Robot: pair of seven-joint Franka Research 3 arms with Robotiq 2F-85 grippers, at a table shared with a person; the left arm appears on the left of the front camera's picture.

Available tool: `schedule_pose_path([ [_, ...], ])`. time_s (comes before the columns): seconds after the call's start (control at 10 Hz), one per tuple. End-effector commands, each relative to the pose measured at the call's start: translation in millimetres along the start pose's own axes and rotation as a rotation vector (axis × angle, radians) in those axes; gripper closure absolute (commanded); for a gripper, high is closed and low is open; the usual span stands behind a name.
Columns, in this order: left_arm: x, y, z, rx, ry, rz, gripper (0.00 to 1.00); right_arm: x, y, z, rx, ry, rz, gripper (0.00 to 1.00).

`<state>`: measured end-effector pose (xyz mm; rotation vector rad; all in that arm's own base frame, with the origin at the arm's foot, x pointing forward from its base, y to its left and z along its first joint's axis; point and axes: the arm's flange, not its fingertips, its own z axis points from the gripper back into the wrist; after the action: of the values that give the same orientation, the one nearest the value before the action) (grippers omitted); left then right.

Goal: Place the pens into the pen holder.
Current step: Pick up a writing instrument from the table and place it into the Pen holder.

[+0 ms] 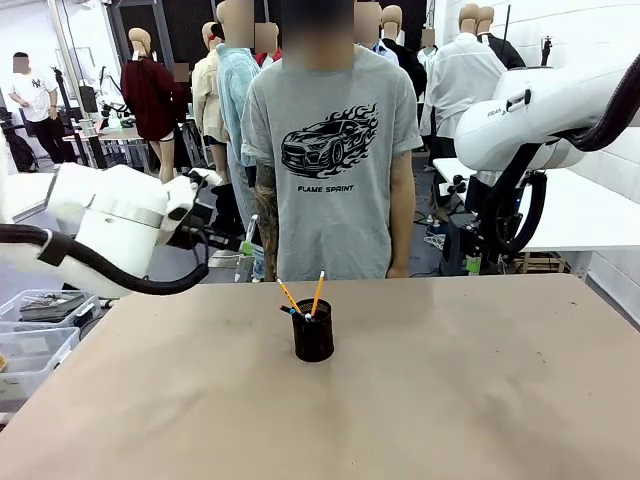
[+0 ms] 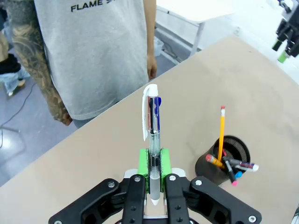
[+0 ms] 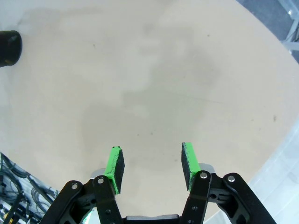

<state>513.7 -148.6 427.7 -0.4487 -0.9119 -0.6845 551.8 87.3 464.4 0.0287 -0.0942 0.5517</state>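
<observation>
- Green pads of the left tool (image 2: 153, 161) are clamping tight on a clear-barrelled pen (image 2: 152, 126) with a white clip and blue parts, which is standing up straight out of the grip above the bench (image 2: 261, 93).
- White, the left arm (image 1: 120, 215) is hanging at the left side, raised above the bench edge.
- Black and mesh-walled, the pen holder (image 1: 313, 337) is standing near the middle of the tan bench, just in front of a person in a grey T-shirt (image 1: 335, 160) who is standing at the far side.
- Two orange-yellow pencils (image 1: 317, 293) are leaning out of the holder, and a dark pen with a pink tip (image 2: 230, 173) and other pens are lying against its rim.
- Over on the right, the right tool (image 3: 152, 165) is hovering over bare bench with its jaws standing apart, holding nothing.
</observation>
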Motion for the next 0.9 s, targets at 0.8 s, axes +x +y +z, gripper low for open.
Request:
schedule_pose_path([
  [0.8, -12.6, -65.9, -9.4, -0.411, -0.375, -0.251, 1.00, -0.2, -1.6, -0.4, 0.020, -0.020, 0.011, 0.37],
])
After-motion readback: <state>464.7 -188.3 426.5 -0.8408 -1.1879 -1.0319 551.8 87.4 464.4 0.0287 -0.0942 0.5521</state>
